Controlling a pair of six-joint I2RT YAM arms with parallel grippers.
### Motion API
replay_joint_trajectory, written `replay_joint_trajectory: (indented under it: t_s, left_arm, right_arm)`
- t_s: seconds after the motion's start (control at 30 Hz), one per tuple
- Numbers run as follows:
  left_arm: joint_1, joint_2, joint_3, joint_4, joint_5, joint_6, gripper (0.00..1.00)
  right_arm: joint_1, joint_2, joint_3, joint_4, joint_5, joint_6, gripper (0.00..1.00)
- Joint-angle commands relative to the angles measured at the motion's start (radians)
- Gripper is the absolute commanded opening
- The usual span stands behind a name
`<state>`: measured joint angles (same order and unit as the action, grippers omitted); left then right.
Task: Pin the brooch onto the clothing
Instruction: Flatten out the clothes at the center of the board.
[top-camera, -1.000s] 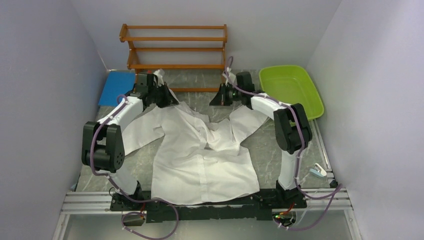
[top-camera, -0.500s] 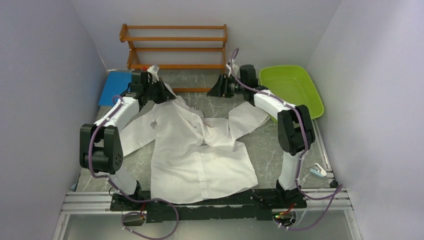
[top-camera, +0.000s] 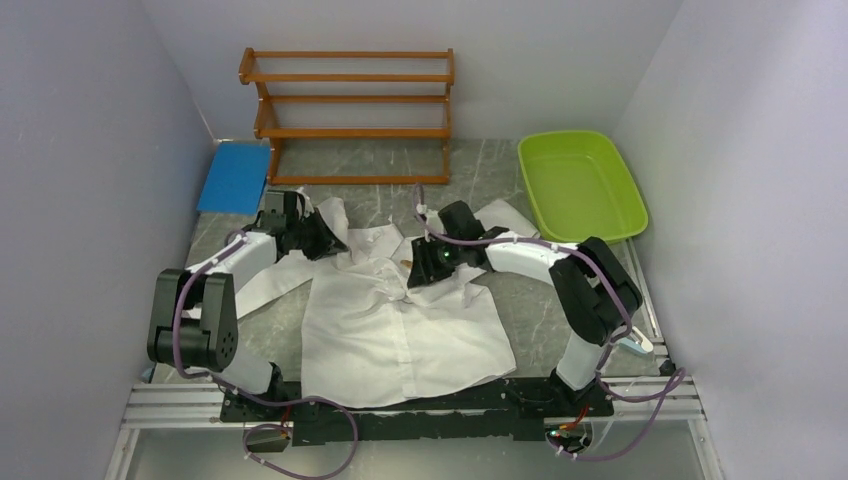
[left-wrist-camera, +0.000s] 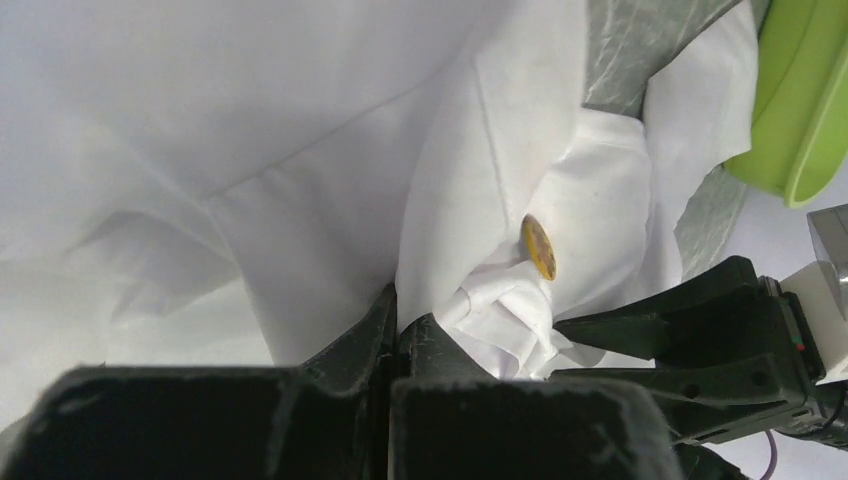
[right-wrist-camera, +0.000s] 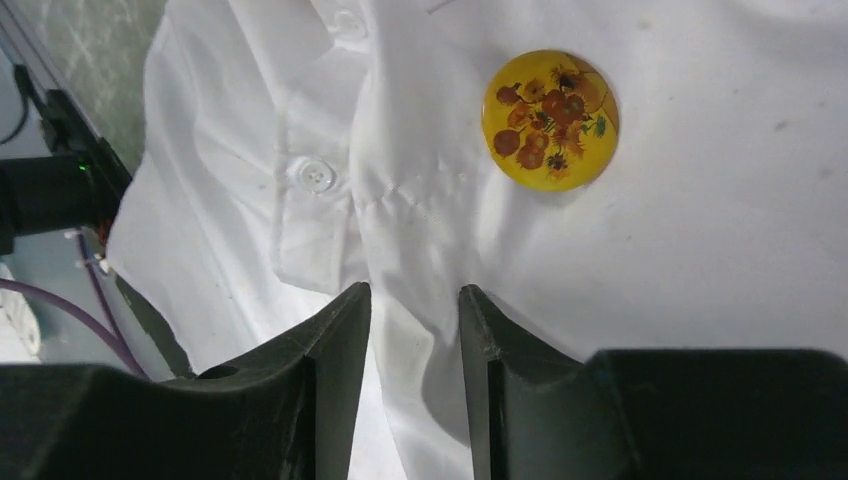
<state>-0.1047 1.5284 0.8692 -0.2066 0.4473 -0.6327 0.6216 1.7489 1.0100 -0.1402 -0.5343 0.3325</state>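
Left gripper (left-wrist-camera: 395, 315) pinches white shirt (top-camera: 400, 330), tips buried; right gripper (right-wrist-camera: 412, 320) partly open near brooch (right-wrist-camera: 550, 120); grey marbled table (top-camera: 530, 290)

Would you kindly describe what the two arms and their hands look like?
The left arm and right arm have white links, bulky black joints and looping purple cables. The left hand and right hand each have two matte black, wedge-shaped fingers.

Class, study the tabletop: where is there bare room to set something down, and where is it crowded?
Bare table lies between the wooden rack and the shirt, and right of the shirt's hem beside the right arm. Crowded: the collar, where the left gripper and right gripper flank the brooch.
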Motion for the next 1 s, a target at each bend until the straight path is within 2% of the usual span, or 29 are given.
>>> replay_joint_trajectory:
  t_s: [0.0, 0.03, 0.17, 0.23, 0.4, 0.5, 0.77, 0.97]
  left_arm:
    - [0.002, -0.06, -0.05, 0.001, -0.039, -0.052, 0.02]
    - [0.003, -0.061, -0.058, 0.002, -0.038, -0.052, 0.03]
    - [0.003, -0.073, -0.067, 0.001, -0.038, -0.043, 0.02]
    - [0.003, -0.081, -0.065, 0.003, -0.033, -0.034, 0.03]
    - [0.003, -0.086, -0.051, -0.012, -0.02, -0.01, 0.03]
    - [0.003, -0.083, -0.051, -0.007, -0.002, -0.011, 0.03]
    - [0.004, -0.079, -0.062, 0.003, 0.021, -0.007, 0.03]
    - [0.003, -0.093, -0.081, 0.025, 0.036, -0.026, 0.03]
  right_arm:
    - [0.007, -0.009, -0.034, 0.019, 0.104, -0.006, 0.41]
    - [0.008, -0.013, -0.033, 0.028, 0.107, 0.001, 0.44]
    - [0.003, -0.067, 0.001, 0.067, 0.156, 0.029, 0.68]
    - [-0.019, -0.081, 0.03, 0.083, 0.162, 0.041, 0.73]
    - [-0.104, -0.045, 0.111, 0.102, 0.108, 0.065, 0.73]
    - [-0.12, 0.013, 0.174, 0.048, 0.126, 0.022, 0.7]
    - [-0.114, 0.237, 0.375, -0.143, 0.1, -0.128, 0.69]
    - [-0.109, 0.268, 0.378, -0.198, 0.251, -0.141, 0.69]
